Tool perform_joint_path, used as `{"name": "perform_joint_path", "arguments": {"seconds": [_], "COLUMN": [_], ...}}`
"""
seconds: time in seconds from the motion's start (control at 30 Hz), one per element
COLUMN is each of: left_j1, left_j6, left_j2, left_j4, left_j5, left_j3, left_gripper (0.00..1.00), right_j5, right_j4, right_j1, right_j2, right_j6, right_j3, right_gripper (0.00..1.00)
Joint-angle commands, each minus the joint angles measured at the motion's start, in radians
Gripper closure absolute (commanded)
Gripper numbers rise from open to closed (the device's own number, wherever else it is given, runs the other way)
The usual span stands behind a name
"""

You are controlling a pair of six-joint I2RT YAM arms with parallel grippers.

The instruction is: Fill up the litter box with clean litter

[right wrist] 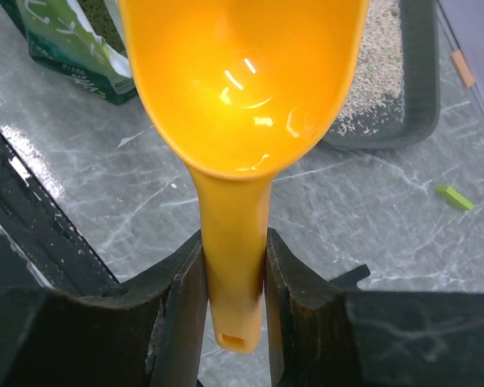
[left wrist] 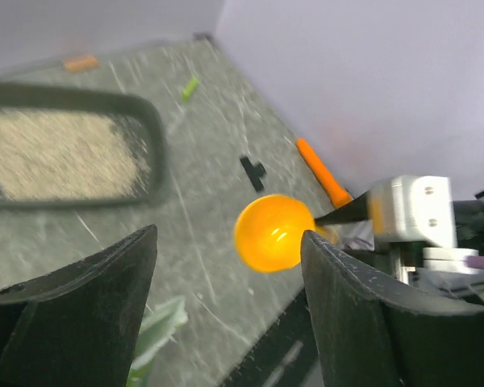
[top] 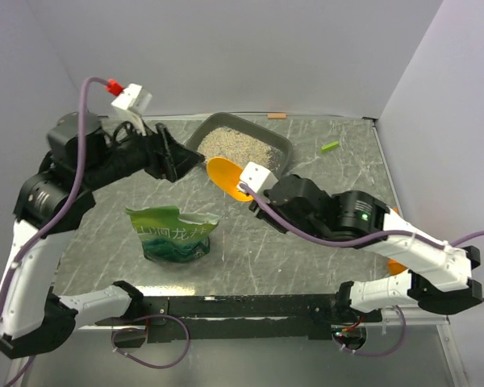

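Two arms show in the top view. The left gripper [top: 174, 158] hangs just beside the near-left corner of the wide, shallow dark-grey plastic litter box [top: 284, 143], which sits at the far side and already holds a bed of beige-grey sandy clean litter [top: 238, 143]. The right gripper [top: 250, 179] carries a glossy orange plastic scoop [top: 226, 175] by the box's near rim. The crumpled green glossy bag [top: 174, 234] stands well apart, nearer me.

From the left wrist, my fingers [left wrist: 105, 306] are spread wide, with nothing between them.

From the right wrist, the fingers [right wrist: 185, 298] pinch the scoop's handle, and its bowl is empty.

My worry is that digging into that soft bag unsteadied could tip it and scatter granules, or that the left arm could nudge the box.

The scuffed grey marbled tabletop [top: 266, 266] sits between plain pale walls [top: 226, 48], with a small green stick [top: 330, 147] lying far right.
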Motion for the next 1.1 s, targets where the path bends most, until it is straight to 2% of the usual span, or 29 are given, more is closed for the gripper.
{"name": "perform_joint_path", "arguments": {"seconds": [0.0, 0.13, 0.33, 0.8, 1.07], "left_j1": [-0.003, -0.003, -0.003, -0.003, -0.003], "left_j6": [-0.1, -0.136, -0.182, -0.186, -0.17], "left_j2": [0.034, 0.042, 0.005, -0.064, -0.052], "left_j4": [-0.082, -0.071, -0.004, 0.024, 0.021], "left_j5": [0.124, 0.19, 0.258, 0.287, 0.284], "left_j3": [0.03, -0.017, -0.103, -0.167, -0.169], "left_gripper": [0.28, 0.35, 0.4, 0.33, 0.32], "right_j5": [0.088, 0.107, 0.087, 0.047, 0.052], "right_j4": [-0.052, -0.072, -0.04, -0.043, -0.053], "right_j1": [0.042, 0.06, 0.068, 0.08, 0.122], "right_j2": [-0.078, -0.1, -0.118, -0.071, -0.011], "right_j6": [0.009, -0.005, -0.037, -0.035, -0.023], "right_j3": [0.035, 0.024, 0.006, 0.02, 0.073], "right_gripper": [0.92, 0.91, 0.9, 0.9, 0.9]}}
